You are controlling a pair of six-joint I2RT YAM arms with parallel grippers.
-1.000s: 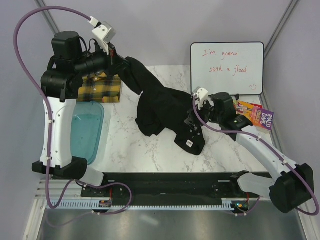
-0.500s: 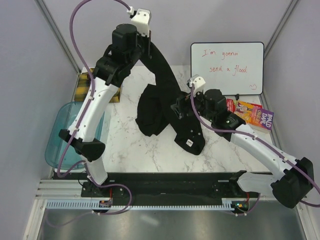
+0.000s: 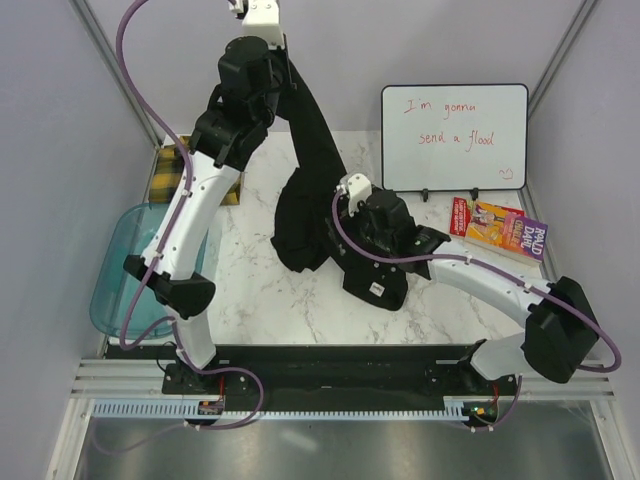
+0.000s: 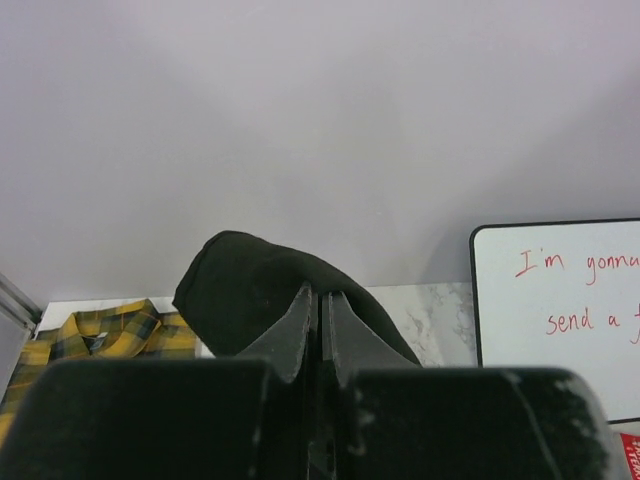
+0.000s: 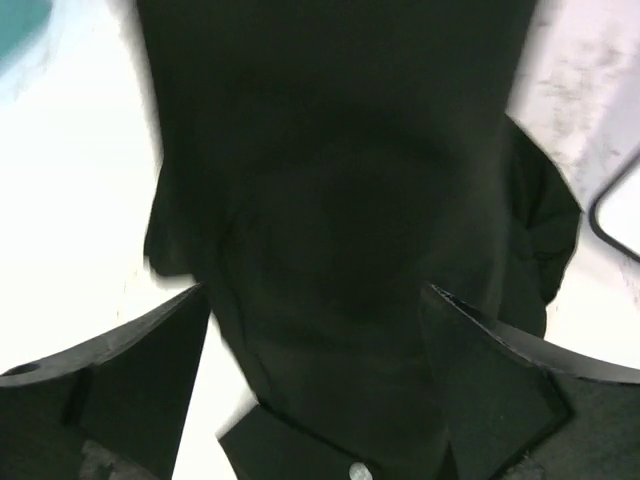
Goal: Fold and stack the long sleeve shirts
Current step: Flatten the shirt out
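Note:
The black shirt (image 3: 300, 232) hangs from my left gripper (image 3: 283, 80), which is raised high at the back and shut on a fold of it. Its lower part lies bunched on the marble table (image 3: 260, 290). The left wrist view shows the fold (image 4: 250, 280) pinched in the left gripper (image 4: 322, 300). My right gripper (image 3: 345, 232) hovers open just above the bunched part. Its wrist view shows black cloth (image 5: 340, 180) and a white button (image 5: 355, 470) between the spread jaws of the right gripper (image 5: 315, 292). The plaid shirt (image 3: 170, 165) lies at the back left, partly hidden by the left arm. It also shows in the left wrist view (image 4: 100, 335).
A translucent blue tub (image 3: 112, 275) hangs over the table's left edge. A whiteboard (image 3: 455, 135) stands at the back right, with a book (image 3: 505, 225) lying in front of it.
My left arm has swung toward the back, still holding the black shirt's end high. My right gripper has moved left over the bunched cloth.

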